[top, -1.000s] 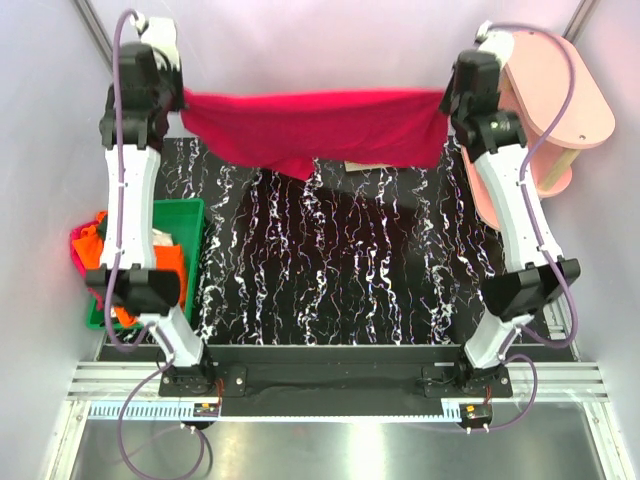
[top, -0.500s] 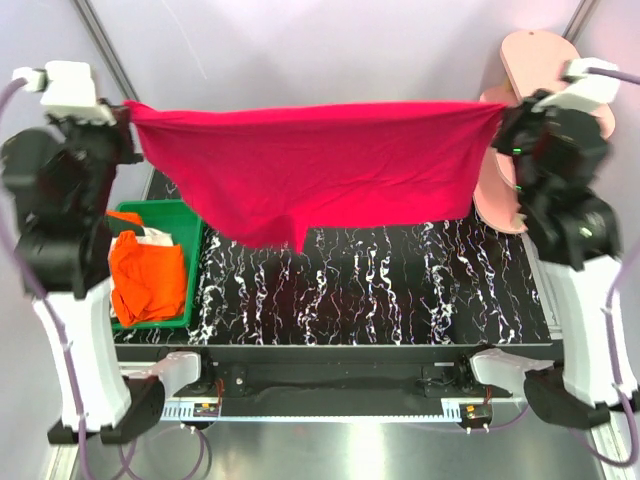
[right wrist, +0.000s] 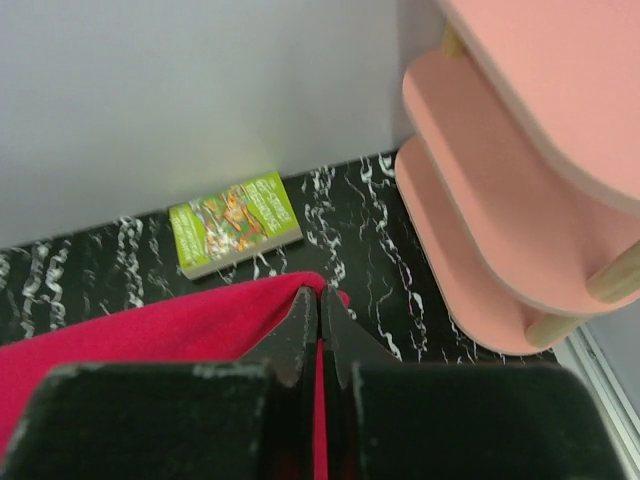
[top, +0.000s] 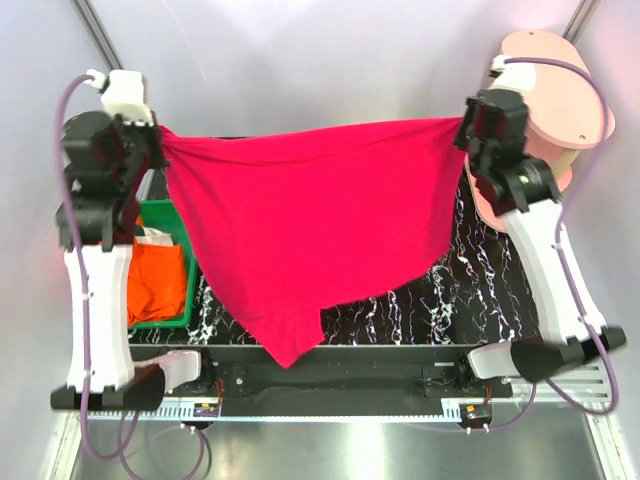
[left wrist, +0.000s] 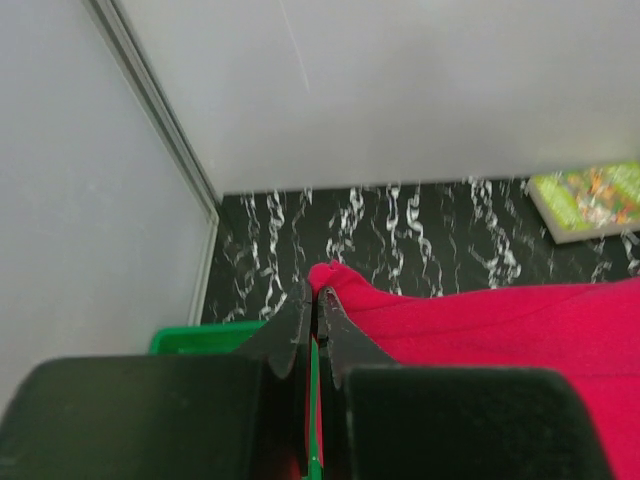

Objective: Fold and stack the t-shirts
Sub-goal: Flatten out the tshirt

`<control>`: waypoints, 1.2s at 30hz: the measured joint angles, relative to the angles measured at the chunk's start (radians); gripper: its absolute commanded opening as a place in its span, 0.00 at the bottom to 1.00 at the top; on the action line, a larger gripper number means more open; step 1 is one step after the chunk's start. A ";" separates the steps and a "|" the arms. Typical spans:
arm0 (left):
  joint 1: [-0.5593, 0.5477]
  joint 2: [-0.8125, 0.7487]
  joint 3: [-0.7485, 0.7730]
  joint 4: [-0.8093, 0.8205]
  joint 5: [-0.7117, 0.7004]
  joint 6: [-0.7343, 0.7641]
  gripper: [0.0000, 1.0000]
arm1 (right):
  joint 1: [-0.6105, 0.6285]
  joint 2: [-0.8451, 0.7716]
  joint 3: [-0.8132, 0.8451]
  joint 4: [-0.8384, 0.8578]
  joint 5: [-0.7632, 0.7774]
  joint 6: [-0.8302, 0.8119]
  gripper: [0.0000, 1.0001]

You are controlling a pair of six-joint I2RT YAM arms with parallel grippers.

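A crimson-red t-shirt (top: 320, 230) hangs spread in the air between my two arms, its lower tip near the table's front edge. My left gripper (top: 158, 135) is shut on its left corner, seen pinched in the left wrist view (left wrist: 316, 293) with red cloth (left wrist: 480, 320) trailing right. My right gripper (top: 462, 125) is shut on its right corner, also pinched in the right wrist view (right wrist: 320, 293) with cloth (right wrist: 150, 335) trailing left. An orange shirt (top: 160, 285) lies in the green bin (top: 165, 210), with white cloth (top: 152, 238) beside it.
A pink tiered shelf (top: 565, 90) stands at the back right, close to my right arm; it shows in the right wrist view (right wrist: 510, 200). A small green-covered book (right wrist: 232, 220) lies on the black marbled table (top: 480, 300) at the back, also in the left wrist view (left wrist: 590, 198).
Both arms have drawn inward and lowered from their raised spread. The red shirt now hangs lower and longer, its tip reaching down toward the table's front edge.
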 measured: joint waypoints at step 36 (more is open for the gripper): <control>-0.074 0.437 -0.270 0.176 -0.038 0.047 0.00 | -0.132 0.353 -0.302 0.117 -0.133 0.125 0.00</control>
